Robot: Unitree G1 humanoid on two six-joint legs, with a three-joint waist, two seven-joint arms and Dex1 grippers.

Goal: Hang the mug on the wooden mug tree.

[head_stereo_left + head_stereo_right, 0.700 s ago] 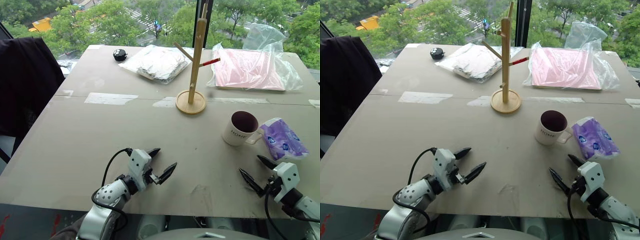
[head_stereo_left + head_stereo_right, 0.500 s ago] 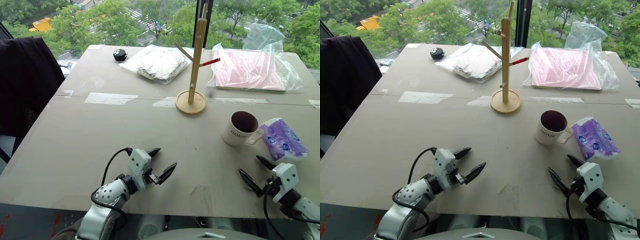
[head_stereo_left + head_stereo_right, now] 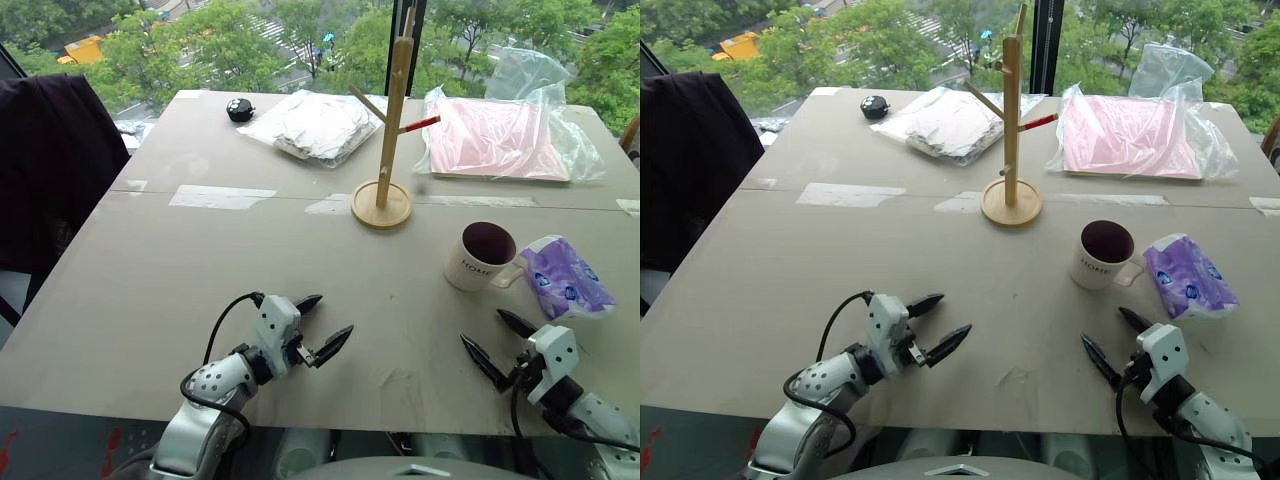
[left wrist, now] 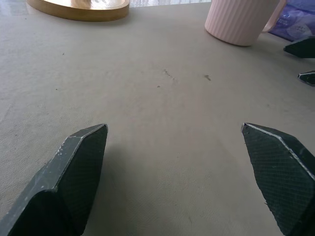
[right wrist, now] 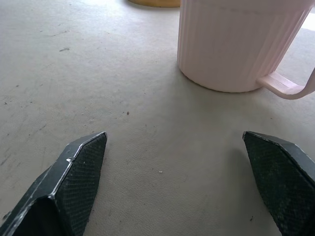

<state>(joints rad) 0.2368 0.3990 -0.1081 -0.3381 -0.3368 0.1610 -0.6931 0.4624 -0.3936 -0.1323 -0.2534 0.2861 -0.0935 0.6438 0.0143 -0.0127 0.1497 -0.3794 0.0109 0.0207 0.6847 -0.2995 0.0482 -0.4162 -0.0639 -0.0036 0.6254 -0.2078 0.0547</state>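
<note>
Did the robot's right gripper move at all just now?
Yes. The right gripper slid left across the table, nearer the spot just below the mug, which stayed put.

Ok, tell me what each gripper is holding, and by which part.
Nothing is held. The left gripper and right gripper are both open above the table; the mug stands untouched.

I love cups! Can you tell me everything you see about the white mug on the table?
The mug is white and looks ceramic, with fine ribs down its side, a dark maroon inside and "HOME" in dark letters. It stands upright and empty on the table, its handle pointing toward the purple packet beside it. No gripper touches it.
</note>
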